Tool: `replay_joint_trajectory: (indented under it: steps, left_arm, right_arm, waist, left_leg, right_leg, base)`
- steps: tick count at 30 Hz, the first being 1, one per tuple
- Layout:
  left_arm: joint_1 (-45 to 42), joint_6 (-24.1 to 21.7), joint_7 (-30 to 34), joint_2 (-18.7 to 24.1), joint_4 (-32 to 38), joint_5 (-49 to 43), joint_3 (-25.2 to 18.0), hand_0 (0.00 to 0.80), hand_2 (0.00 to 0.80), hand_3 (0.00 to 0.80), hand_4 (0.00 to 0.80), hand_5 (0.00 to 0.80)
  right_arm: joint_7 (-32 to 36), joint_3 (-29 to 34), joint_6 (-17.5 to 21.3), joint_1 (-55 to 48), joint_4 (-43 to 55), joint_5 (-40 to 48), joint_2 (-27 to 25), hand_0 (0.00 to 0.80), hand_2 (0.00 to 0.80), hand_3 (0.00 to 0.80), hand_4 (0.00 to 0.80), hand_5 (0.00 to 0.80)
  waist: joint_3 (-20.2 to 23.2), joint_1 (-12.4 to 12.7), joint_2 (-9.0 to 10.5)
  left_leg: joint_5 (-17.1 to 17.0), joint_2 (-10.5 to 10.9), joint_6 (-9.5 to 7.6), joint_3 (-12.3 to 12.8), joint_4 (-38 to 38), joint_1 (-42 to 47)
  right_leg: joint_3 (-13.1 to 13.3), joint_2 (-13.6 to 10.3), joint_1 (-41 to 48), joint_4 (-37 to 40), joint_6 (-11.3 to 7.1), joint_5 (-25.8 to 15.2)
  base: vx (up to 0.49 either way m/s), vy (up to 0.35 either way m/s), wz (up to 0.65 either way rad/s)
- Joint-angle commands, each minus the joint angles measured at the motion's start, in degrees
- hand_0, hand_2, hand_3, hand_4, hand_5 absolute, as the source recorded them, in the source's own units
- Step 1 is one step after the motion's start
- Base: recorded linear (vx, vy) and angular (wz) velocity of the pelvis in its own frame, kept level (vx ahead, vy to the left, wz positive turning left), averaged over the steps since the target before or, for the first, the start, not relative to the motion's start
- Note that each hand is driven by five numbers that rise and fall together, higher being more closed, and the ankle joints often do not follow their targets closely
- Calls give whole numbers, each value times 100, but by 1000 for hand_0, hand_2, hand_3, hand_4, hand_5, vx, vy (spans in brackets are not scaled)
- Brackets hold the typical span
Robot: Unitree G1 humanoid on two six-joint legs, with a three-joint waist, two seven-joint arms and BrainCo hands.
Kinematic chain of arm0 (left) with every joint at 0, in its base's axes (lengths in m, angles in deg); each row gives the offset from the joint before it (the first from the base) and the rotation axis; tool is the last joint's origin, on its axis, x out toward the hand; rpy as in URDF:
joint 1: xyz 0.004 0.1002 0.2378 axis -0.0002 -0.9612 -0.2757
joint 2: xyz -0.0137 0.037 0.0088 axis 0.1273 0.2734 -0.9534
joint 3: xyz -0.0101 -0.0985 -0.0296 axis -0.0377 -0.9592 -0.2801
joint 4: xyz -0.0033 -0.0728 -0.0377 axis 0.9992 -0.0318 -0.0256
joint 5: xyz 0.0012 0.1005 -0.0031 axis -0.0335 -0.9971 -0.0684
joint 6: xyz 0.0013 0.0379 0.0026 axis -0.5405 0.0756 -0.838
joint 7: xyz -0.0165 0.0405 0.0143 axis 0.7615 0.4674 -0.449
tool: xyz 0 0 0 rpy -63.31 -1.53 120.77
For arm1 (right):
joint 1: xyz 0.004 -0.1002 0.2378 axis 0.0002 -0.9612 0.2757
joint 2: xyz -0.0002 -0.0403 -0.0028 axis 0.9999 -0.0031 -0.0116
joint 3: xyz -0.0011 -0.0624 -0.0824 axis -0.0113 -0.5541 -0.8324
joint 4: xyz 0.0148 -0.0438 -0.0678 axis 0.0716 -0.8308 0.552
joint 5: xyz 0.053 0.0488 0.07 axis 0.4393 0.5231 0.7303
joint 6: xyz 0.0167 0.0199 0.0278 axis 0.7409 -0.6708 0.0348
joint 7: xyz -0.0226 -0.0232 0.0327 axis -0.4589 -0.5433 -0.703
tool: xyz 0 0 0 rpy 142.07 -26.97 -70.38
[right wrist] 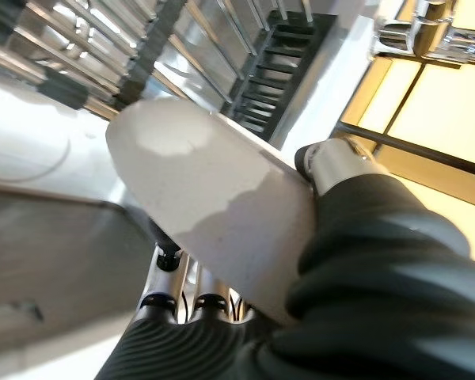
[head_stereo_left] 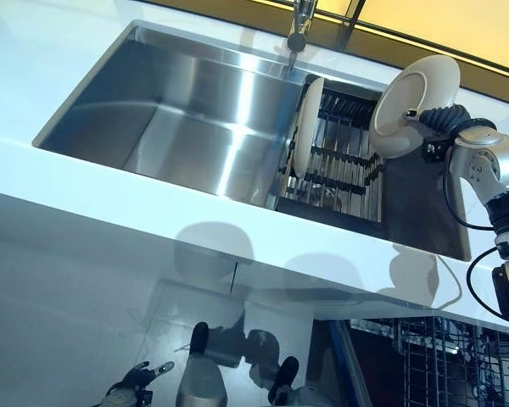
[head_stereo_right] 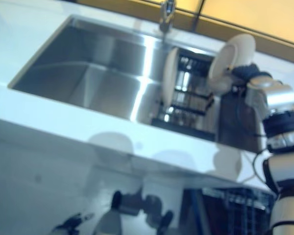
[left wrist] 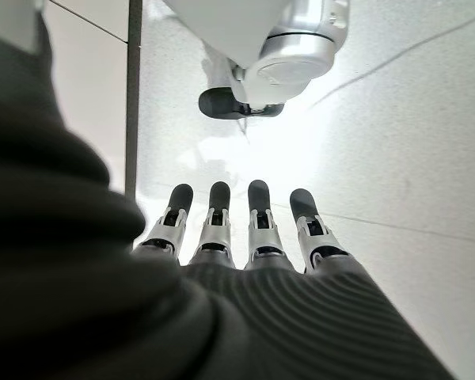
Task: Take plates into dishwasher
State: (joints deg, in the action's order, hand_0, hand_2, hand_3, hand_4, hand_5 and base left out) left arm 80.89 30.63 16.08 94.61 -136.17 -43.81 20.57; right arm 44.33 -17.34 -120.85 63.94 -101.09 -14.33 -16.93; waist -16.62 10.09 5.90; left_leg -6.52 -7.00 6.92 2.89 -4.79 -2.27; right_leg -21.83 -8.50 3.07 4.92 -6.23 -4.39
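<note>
A white plate is pinched on edge by the right hand above the drying rack; it could slip if swung quickly; the left hand is held low, fingers straight.

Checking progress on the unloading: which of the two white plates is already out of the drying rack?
The plate gripped by the right hand, lifted above the rack's right end. The other plate stands on edge in the rack, at its left end.

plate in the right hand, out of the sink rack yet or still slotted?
Out. The right hand holds the plate lifted above the rack, tilted, clear of the wires. A second plate stands upright in the rack.
</note>
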Motion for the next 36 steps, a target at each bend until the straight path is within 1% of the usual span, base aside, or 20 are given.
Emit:
replay_joint_trajectory:
  steps: [1,11,14,17,21,25,28,31,34,36]
  left_arm:
    - [-45,-57,-44,128,-129,-71,397,0,0,0,0,0]
    - [-138,-54,35,130,-203,-258,360,0,0,0,0,0]
    - [-156,-70,26,110,-229,-328,336,0,0,0,0,0]
    - [-175,-77,0,119,-267,-416,312,0,0,0,0,0]
    - [-145,-39,-9,170,-273,-498,253,0,0,0,0,0]
    - [-92,41,39,235,-294,-597,202,0,0,0,0,0]
    - [-64,57,128,258,-337,-693,187,0,0,0,0,0]
    - [2,54,192,224,-401,-764,212,0,0,0,0,0]
    - [37,23,221,195,-430,-851,240,0,0,0,0,0]
    - [91,26,248,195,-430,-846,281,0,0,0,0,0]
  right_arm:
    - [-214,-501,442,854,6,-205,-627,800,800,800,800,800]
    - [-170,-569,707,955,77,-106,-847,800,800,800,800,800]
    - [-159,-584,729,952,158,-173,-922,800,800,800,800,800]
    - [19,-666,814,1003,208,-321,-1063,800,800,800,800,800]
    - [173,-724,822,1037,309,-577,-1216,800,800,800,800,800]
    - [379,-756,790,985,457,-557,-1438,800,800,800,800,800]
    - [587,-763,816,915,571,-745,-1620,800,800,800,800,800]
    - [934,-759,750,767,598,-1092,-1835,800,800,800,800,800]
    - [1088,-746,727,666,541,-1183,-1962,800,800,800,800,800]
    - [1268,-636,716,460,556,-1237,-2144,800,800,800,800,800]
  waist:
    - [360,-42,167]
    - [713,-139,232]
    - [796,-180,255]
    - [915,-240,291]
    - [1000,-333,320]
    - [1062,-481,336]
    - [1103,-621,316]
    - [1142,-799,265]
    - [1160,-891,243]
    - [1171,-1029,218]
  left_leg:
    - [431,-1,-143,300,-21,272]
    - [541,-39,-147,466,-21,523]
    - [574,-36,-163,505,-21,584]
    - [616,-32,-183,589,-21,676]
    - [654,-25,-214,694,-21,755]
    - [692,-36,-234,816,-21,826]
    - [708,-44,-245,921,-21,881]
    - [752,-38,-278,1039,-21,966]
    - [784,-41,-299,1110,-17,1038]
    - [835,-55,-323,1203,42,1088]
  right_leg:
    - [60,-281,36,2,-403,-67]
    - [145,-261,179,8,-407,13]
    - [174,-257,202,8,-410,21]
    - [207,-265,222,8,-433,11]
    - [292,-253,216,8,-446,7]
    - [410,-223,171,8,-467,-14]
    - [529,-203,122,8,-475,-40]
    - [682,-182,75,8,-485,-72]
    - [797,-163,63,8,-486,-81]
    - [950,-122,43,2,-466,-72]
  base:
    - [0,0,0]
    - [7,2,-5]
    - [-5,3,-3]
    - [4,-4,-7]
    - [-6,-34,-18]
    - [-43,-52,-20]
    - [-49,-36,-21]
    - [-26,-25,-30]
    - [7,-30,-27]
    - [4,-48,-27]
